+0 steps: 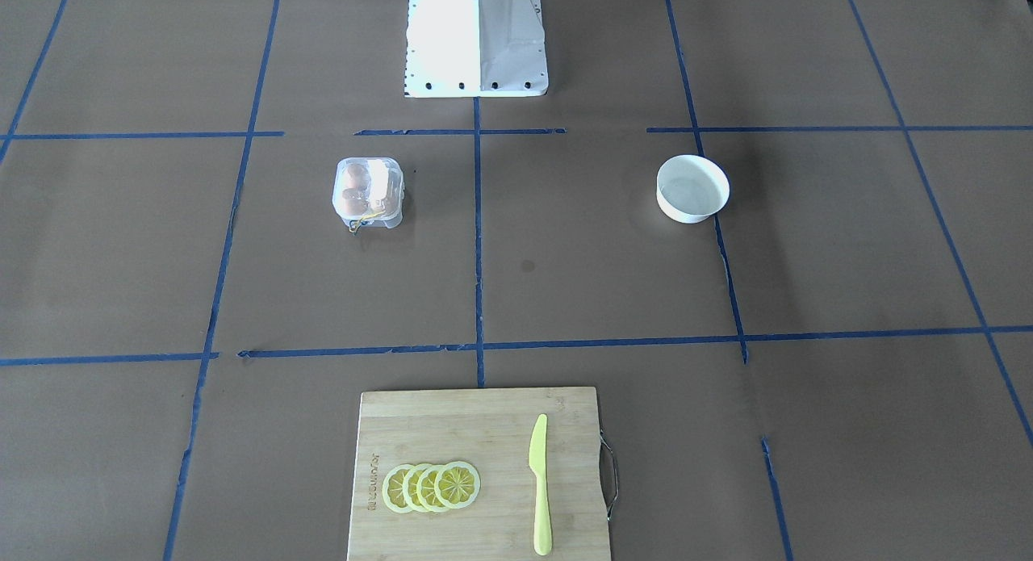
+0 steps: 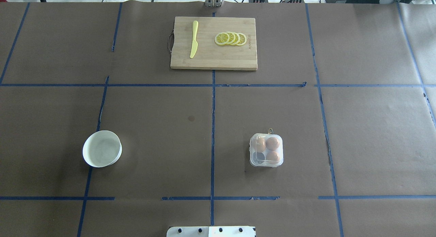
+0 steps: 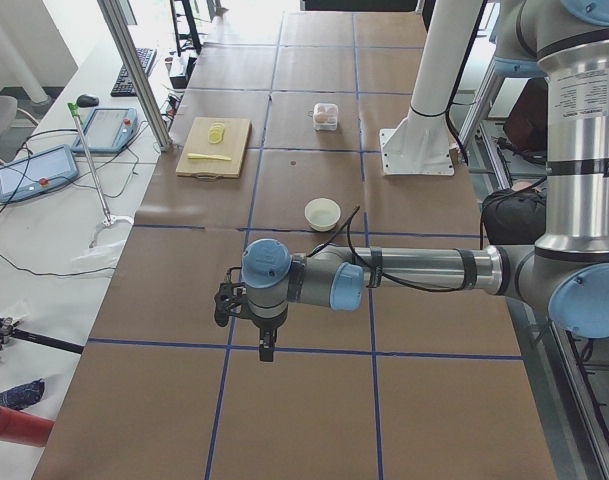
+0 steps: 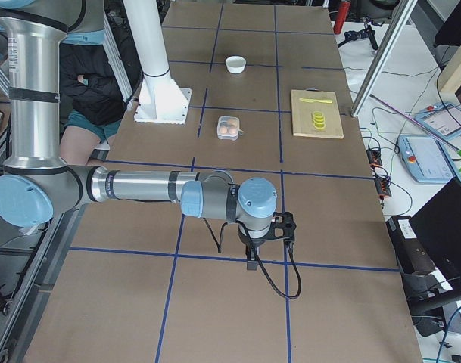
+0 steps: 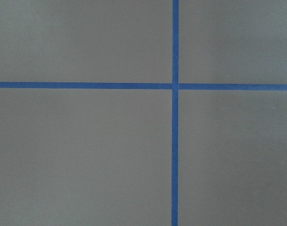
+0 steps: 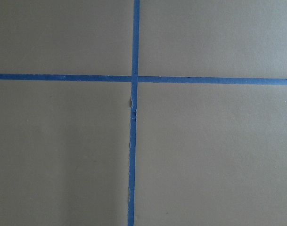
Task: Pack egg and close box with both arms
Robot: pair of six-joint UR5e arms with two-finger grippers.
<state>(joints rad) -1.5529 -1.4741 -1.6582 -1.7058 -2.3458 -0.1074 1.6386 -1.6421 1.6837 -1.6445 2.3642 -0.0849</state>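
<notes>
The clear plastic box (image 2: 266, 150) stands on the brown table, right of the centre tape line, and its lid looks shut. Three orange-brown eggs lie inside; one egg (image 2: 272, 143) is at the far right cell, and one near cell looks dark. A yellow string (image 2: 270, 131) sticks out at its far side. The box also shows in the front-facing view (image 1: 369, 192). The left gripper (image 3: 267, 348) shows only in the exterior left view, far from the box; I cannot tell its state. The right gripper (image 4: 250, 261) shows only in the exterior right view; I cannot tell its state. Both wrist views show only paper and blue tape.
A round white bowl (image 2: 102, 148) sits on the table's left half. A bamboo cutting board (image 2: 213, 58) at the far edge carries a yellow knife (image 2: 194, 39) and lemon slices (image 2: 231, 38). The white base block (image 1: 476, 40) stands at the robot's side.
</notes>
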